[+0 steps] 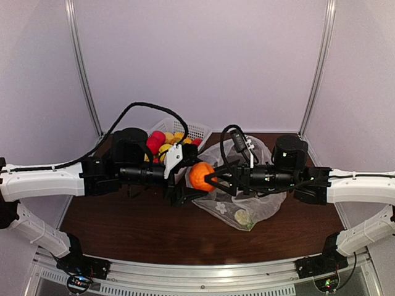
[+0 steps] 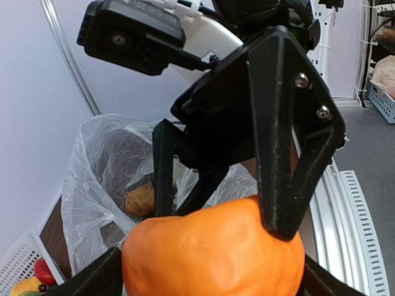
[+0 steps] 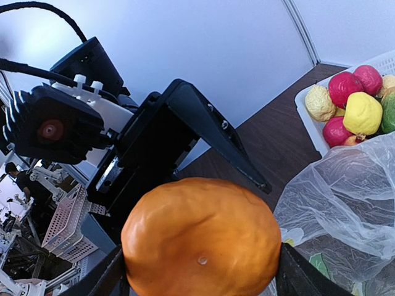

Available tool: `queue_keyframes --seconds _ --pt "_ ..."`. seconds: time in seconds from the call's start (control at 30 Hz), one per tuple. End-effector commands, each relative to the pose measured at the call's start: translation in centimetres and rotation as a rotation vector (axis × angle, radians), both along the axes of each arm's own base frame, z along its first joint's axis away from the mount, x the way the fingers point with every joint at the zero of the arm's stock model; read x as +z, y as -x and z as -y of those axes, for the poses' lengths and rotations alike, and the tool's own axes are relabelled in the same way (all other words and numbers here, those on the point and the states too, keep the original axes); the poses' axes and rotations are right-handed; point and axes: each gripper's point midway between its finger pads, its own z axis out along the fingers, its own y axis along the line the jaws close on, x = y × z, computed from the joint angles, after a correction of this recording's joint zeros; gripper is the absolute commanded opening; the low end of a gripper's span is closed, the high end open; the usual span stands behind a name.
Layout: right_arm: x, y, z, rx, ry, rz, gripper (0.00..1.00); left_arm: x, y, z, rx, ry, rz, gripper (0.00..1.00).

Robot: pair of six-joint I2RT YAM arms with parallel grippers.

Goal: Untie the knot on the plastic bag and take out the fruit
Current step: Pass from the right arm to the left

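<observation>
Our bag (image 1: 271, 205) is open; our right gripper (image 3: 203, 274) grips the orange (image 1: 200, 176), left gripper (image 2: 213, 277) wide around it; brown fruit (image 2: 141, 200) is left below them

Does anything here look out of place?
Only the orange fruit: it hangs in the air, held by the right gripper beside the left gripper, neither in the plastic bag nor in the basket.

Two claws, my left claw (image 1: 185, 179) and my right claw (image 1: 214, 177); one orange fruit (image 1: 201, 176); one plastic bag (image 1: 264, 205) with one brown fruit (image 2: 141, 200) showing inside; one white basket (image 1: 196, 130) holding several red fruits (image 3: 343, 86) and several yellow fruits (image 3: 362, 112).
</observation>
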Motion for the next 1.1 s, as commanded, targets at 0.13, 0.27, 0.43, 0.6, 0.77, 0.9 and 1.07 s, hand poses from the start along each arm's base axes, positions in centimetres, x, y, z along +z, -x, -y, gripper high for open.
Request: queue_keyframes --seconds 0.13,0.27,0.43,0.6,0.77,0.9,1.07 --pt "1.3 0.3 -0.5 0.024 -0.025 0.028 0.65 2.3 0.3 0.5 -0.026 0.060 0.008 0.87" --pt "1.0 0.2 -0.5 0.017 -0.019 0.023 0.65 2.4 0.6 0.6 -0.039 0.065 0.002 0.89" --pt "0.9 0.2 -0.6 0.015 -0.015 0.021 0.66 2.3 0.8 0.7 -0.050 0.070 -0.010 0.92" --pt "0.7 0.2 -0.6 0.015 -0.014 0.018 0.66 2.4 0.7 0.7 -0.048 0.072 -0.011 0.93" --pt "0.6 0.1 -0.7 0.016 -0.011 0.018 0.66 2.3 0.7 0.8 -0.050 0.070 -0.015 0.82" --pt "0.4 -0.1 -0.6 0.001 -0.005 0.019 0.67 2.2 0.7 0.8 -0.049 0.068 -0.019 0.71" --pt "0.7 -0.6 0.1 -0.049 -0.008 0.033 0.88 2.3 0.8 0.8 -0.050 0.068 -0.021 0.63"
